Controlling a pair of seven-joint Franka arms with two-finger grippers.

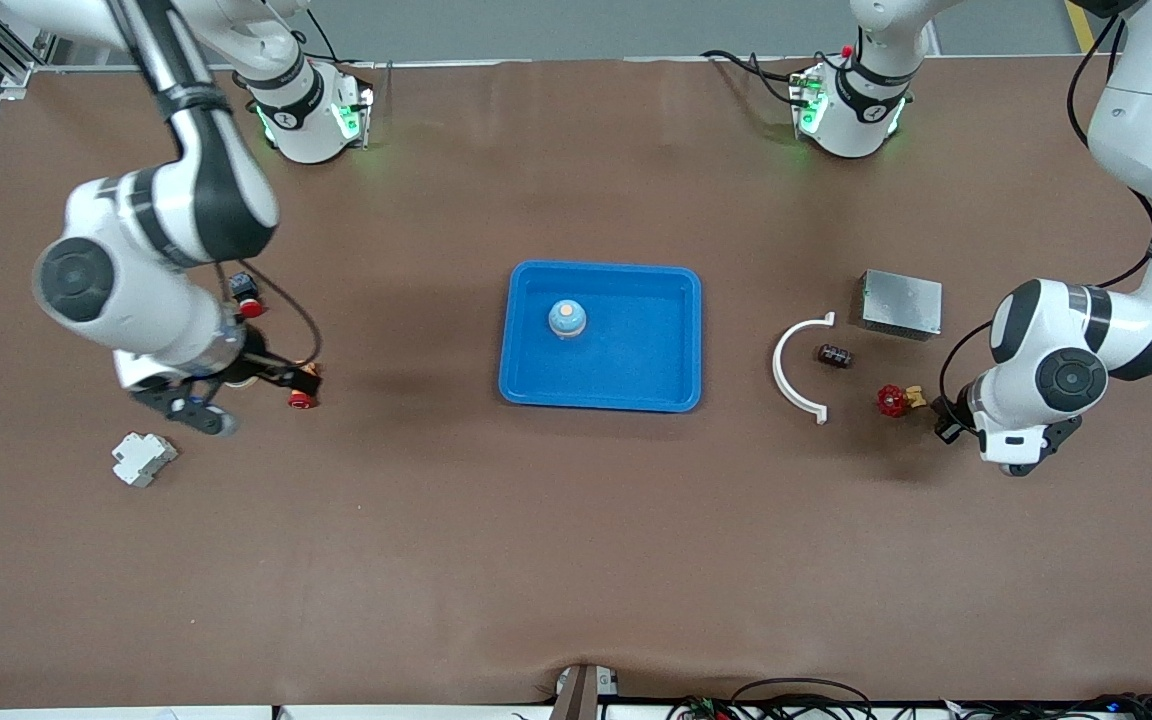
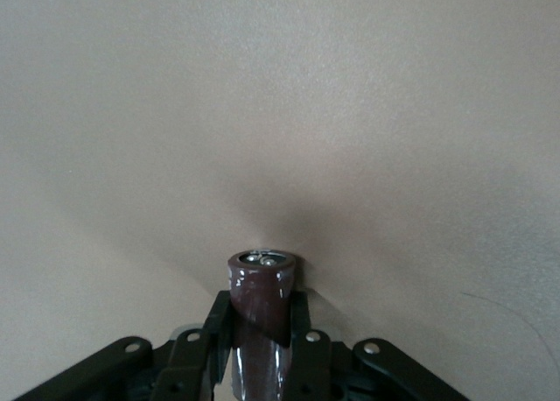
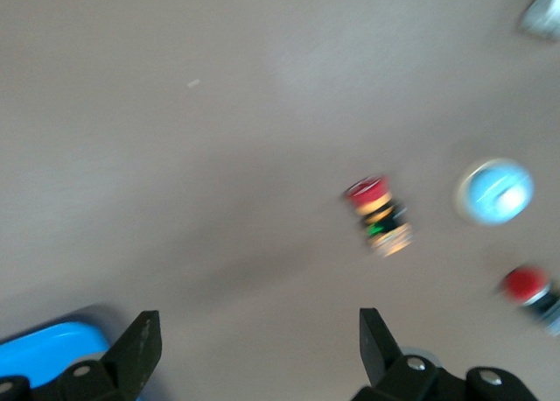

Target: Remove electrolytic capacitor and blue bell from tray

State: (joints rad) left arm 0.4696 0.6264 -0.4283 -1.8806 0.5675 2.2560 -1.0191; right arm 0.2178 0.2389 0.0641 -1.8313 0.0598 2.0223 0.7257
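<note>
Front view: A shallow blue plastic tray (image 1: 601, 380) sits at the centre of the brown bench (image 1: 576, 560). A small light-blue dome bell with an orange top (image 1: 567, 318) stands inside the tray, in the part toward the right arm's end. Toward the left arm's end lie a white curved plastic bracket (image 1: 788, 368), a small dark ribbed component (image 1: 834, 356) just beside it, a grey metal box (image 1: 901, 303) and a red valve handwheel with a brass body (image 1: 895, 400). The left hand (image 1: 948, 420) hangs low over the bench beside the valve. The right hand (image 1: 198, 412) is over the bench at the right arm's end, above a white plastic breaker block (image 1: 143, 458); a red-capped push button (image 1: 302, 388) lies near it.

Left wrist view: The left hand (image 2: 260, 348) is clenched on a dark brown cylindrical capacitor with a metal end (image 2: 262, 287), held above bare bench surface.

Right wrist view: The right hand (image 3: 254, 340) is released, fingers (image 3: 140, 344) spread wide and holding nothing. Below it lie the red-capped push button (image 3: 378, 215), a light-blue round object (image 3: 495, 192) and a second red button (image 3: 527, 285). A corner of the blue tray (image 3: 44, 348) shows.
</note>
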